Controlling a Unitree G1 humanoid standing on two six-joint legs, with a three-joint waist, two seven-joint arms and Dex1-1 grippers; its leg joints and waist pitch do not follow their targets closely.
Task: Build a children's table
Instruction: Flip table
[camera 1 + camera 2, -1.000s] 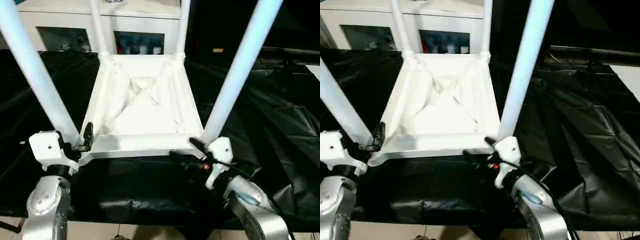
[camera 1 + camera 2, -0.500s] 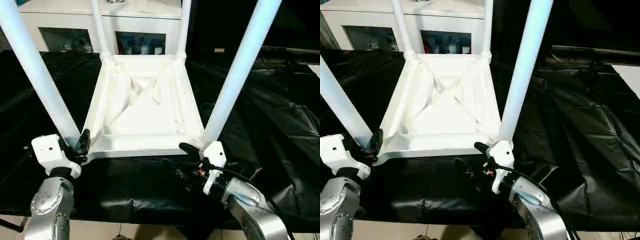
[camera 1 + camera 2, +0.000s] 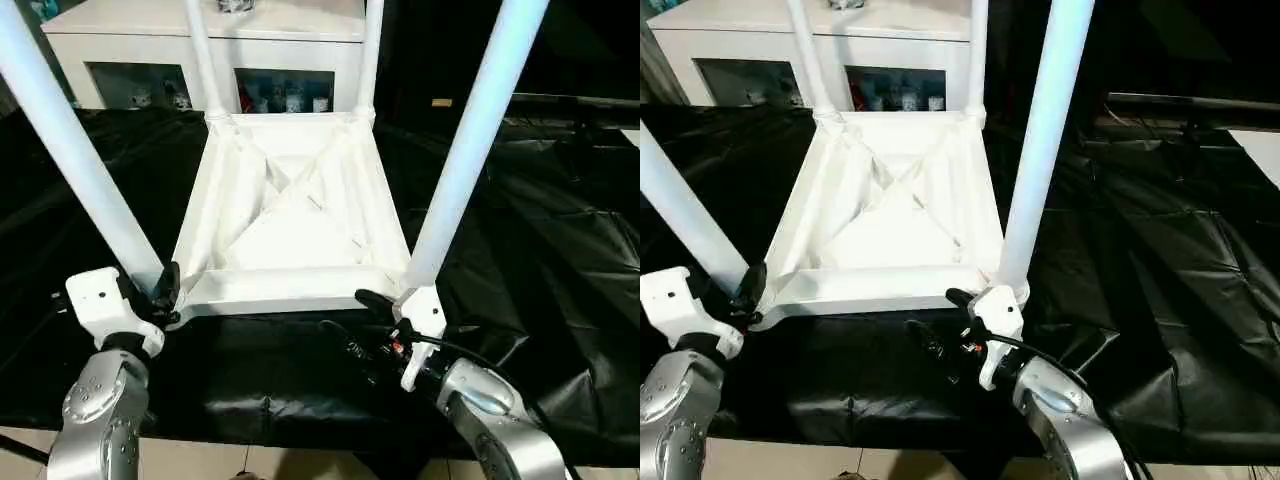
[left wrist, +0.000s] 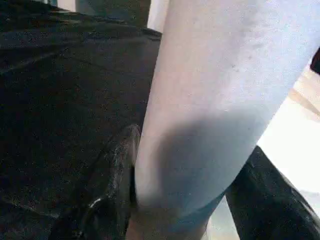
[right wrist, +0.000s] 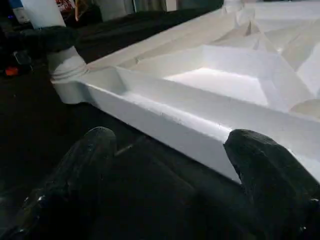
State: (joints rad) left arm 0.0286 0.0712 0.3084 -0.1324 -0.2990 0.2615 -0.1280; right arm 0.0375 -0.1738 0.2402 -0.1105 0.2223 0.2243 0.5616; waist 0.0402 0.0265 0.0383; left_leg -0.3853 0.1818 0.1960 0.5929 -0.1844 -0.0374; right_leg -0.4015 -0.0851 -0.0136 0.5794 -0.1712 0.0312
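Table upside down on black sheet, ribbed underside facing up, four legs standing in corner sockets. Left tool clamped around base of near-left leg, one black finger on each side, likely to steady it or press it home. Right tool spread open, gripping nothing, low over sheet, just short of table's near rim beside near-right leg; probably lining up to take that edge.

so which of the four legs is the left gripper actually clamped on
The near-left leg, rising from the tabletop corner closest to the left gripper. Its black fingers sit on either side of that leg's base; the other three legs stand untouched.
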